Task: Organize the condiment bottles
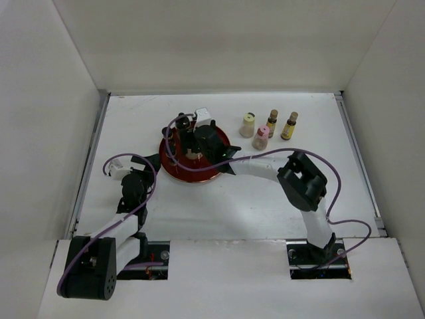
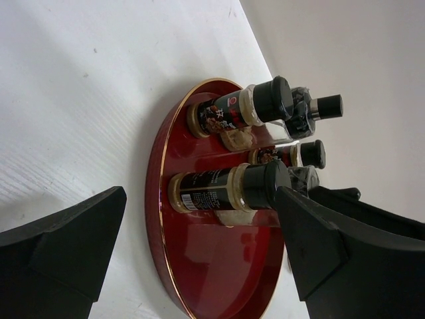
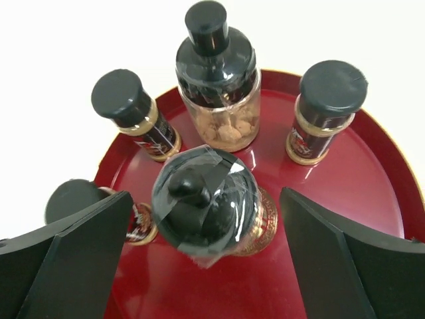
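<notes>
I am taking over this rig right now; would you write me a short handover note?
Left gripper: open, empty, beside the tray, facing it.
Right gripper: open above the tray, fingers either side of the dome-capped jar, not closed on it.
On the tray: that jar plus four black-capped bottles.
On the table right of the tray: cream-capped bottle, pink-capped bottle, two amber bottles.
Done: five on the tray. Left: probably the four outside, if the tray is the goal.
</notes>
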